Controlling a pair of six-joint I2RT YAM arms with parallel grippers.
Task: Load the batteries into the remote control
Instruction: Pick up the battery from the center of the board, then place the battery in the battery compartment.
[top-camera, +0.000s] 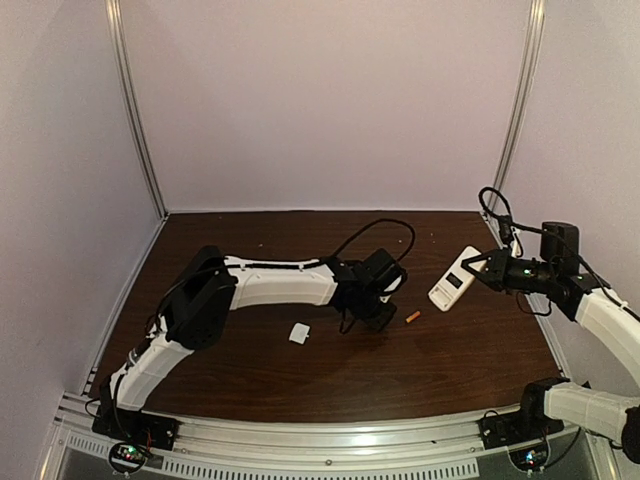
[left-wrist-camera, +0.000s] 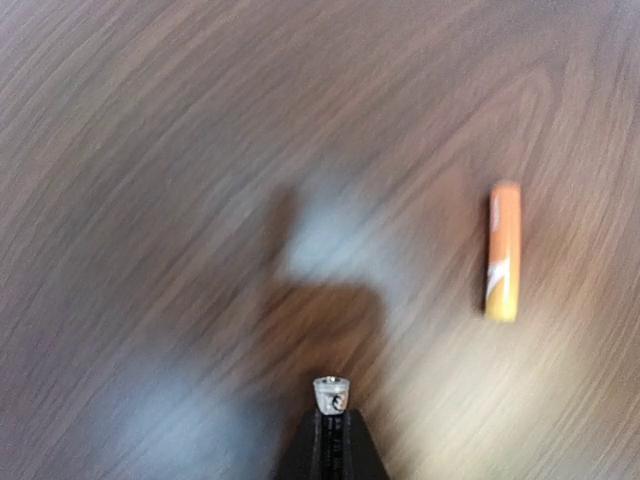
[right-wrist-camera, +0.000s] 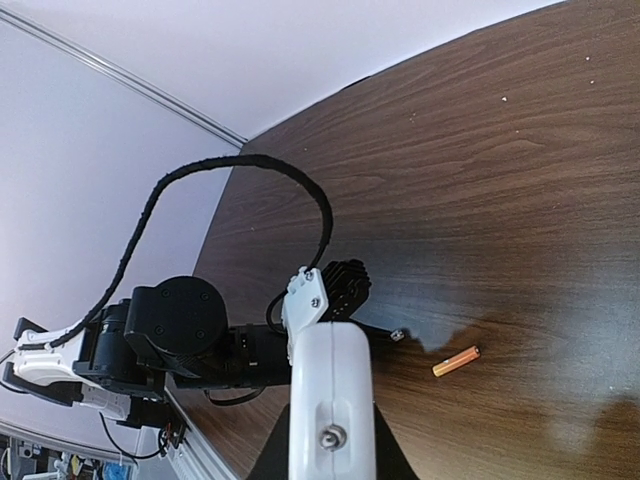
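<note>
My right gripper (top-camera: 482, 270) is shut on the slim white remote control (top-camera: 455, 279) and holds it above the table at the right. In the right wrist view the remote (right-wrist-camera: 330, 390) stands between my dark jaws (right-wrist-camera: 330, 458). The orange battery (top-camera: 413, 317) lies on the table between the arms; it also shows in the left wrist view (left-wrist-camera: 503, 250) and the right wrist view (right-wrist-camera: 456, 361). My left gripper (left-wrist-camera: 331, 420) is almost shut, just left of the orange battery. In the top view the left gripper (top-camera: 385, 318) hovers low over the table.
A small white square cover piece (top-camera: 299, 333) lies on the brown table left of the left gripper. A black cable (top-camera: 385, 228) loops above the left wrist. White walls enclose the table on three sides.
</note>
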